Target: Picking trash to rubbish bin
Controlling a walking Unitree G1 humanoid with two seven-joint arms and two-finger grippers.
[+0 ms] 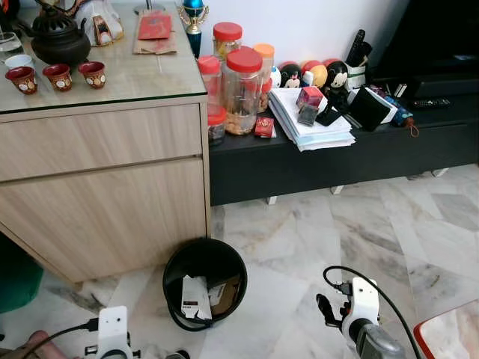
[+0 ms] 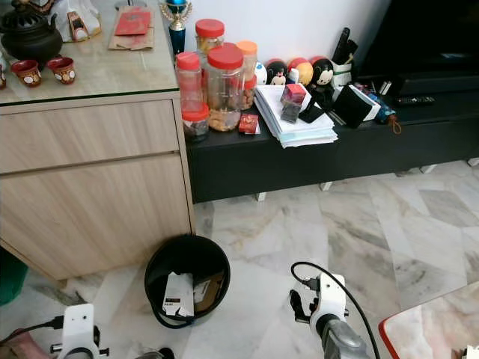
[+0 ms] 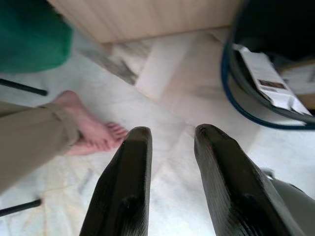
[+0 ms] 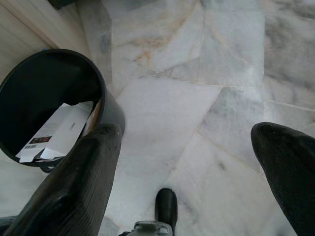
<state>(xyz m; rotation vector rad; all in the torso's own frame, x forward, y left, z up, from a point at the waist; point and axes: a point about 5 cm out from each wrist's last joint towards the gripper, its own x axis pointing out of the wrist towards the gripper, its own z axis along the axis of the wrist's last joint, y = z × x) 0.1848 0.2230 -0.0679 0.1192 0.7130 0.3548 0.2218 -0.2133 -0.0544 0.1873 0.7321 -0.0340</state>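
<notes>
A white carton [image 1: 196, 297] is seen lying inside the black bin [image 1: 179, 263] on the floor. It is judged light, crushable, best gripped by its edges. Both grippers' jaws are spread, empty: left [image 3: 170, 162], right [image 4: 187, 162].

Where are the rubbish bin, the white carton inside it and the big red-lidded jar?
rubbish bin [image 1: 174, 263], left eye view, bare left rim.
white carton [image 1: 196, 298], left eye view, its face.
red-lidded jar [image 1: 244, 60], left eye view, its lid.

Both arms hang low, left gripper [image 3: 170, 142] narrowly parted, right gripper [image 4: 189, 145] wide.
</notes>
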